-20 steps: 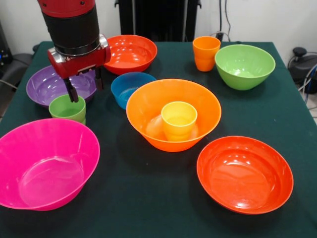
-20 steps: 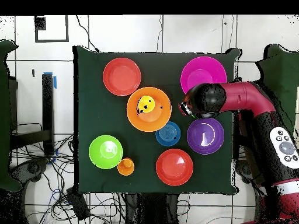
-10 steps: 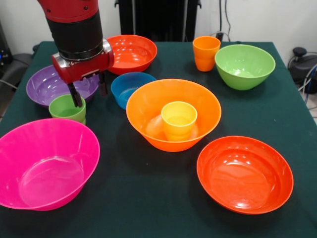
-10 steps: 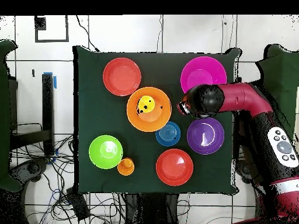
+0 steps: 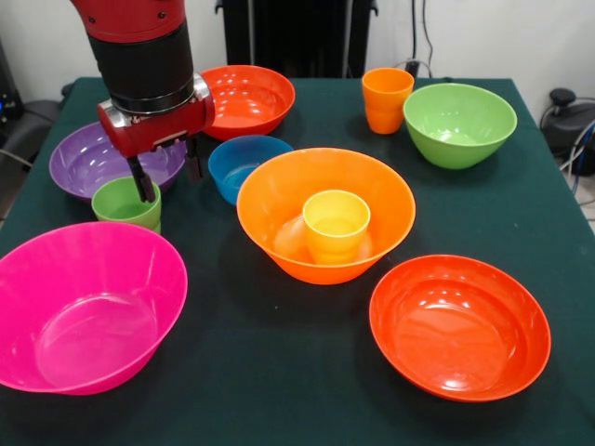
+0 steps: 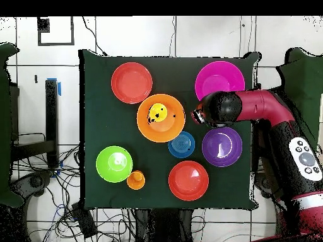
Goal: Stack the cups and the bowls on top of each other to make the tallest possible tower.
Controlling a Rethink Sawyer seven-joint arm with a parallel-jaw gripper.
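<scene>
Since a second ago the gripper [image 5: 167,178] has come down and slid slightly toward the blue bowl [image 5: 246,164]; over the last half second it has hardly shifted. Seen from the front, its fingers [image 5: 144,184] stand spread, one dipping over the rim of the green cup [image 5: 126,203] and the other outside it toward the blue bowl, grasping nothing yet. The green cup stands upright on the tabletop [image 5: 279,372], just in front of the purple bowl [image 5: 93,158] and just behind the pink bowl [image 5: 84,307]. The light orange bowl [image 5: 325,209] sits mid-table with the yellow cup [image 5: 336,226] upright inside it. One red-orange bowl [image 5: 244,100] lies at the far side, the other [image 5: 459,325] near the front right. The orange cup [image 5: 387,100] stands just beside the lime green bowl [image 5: 458,124]. From overhead, the arm [image 6: 265,107] reaches in from the right, its head hiding the green cup and the gripper between the pink bowl [image 6: 219,80] and the purple bowl [image 6: 222,146]. The yellow cup [image 6: 158,113] shows inside the light orange bowl [image 6: 161,126], with the blue bowl [image 6: 182,144] touching that bowl's edge.
</scene>
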